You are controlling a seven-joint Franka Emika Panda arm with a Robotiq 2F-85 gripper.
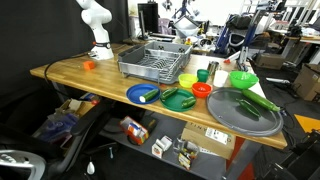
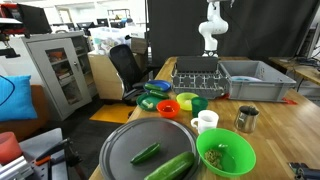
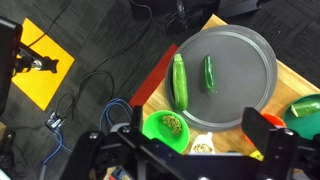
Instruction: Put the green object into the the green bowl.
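The green object (image 3: 209,73), a short dark green piece, lies on the round grey tray (image 3: 250,60) next to a longer, brighter green piece (image 3: 180,82). It also shows in both exterior views (image 1: 248,108) (image 2: 145,153). The lime-green bowl (image 3: 152,125) stands on the wood table just beside the tray and holds some brownish bits. The bowl shows in both exterior views too (image 1: 241,78) (image 2: 206,160). My gripper (image 3: 197,115) is open and empty, high above the bowl and the tray's near edge. I cannot make out the gripper in either exterior view.
A white cup (image 2: 207,122) and a metal cup (image 2: 246,118) stand by the bowl. Further along are an orange bowl (image 2: 169,107), a flat green dish (image 1: 178,98), a blue plate (image 1: 143,94) and a grey dish rack (image 1: 155,60). The tray sits at the table's end, with cables on the floor beyond.
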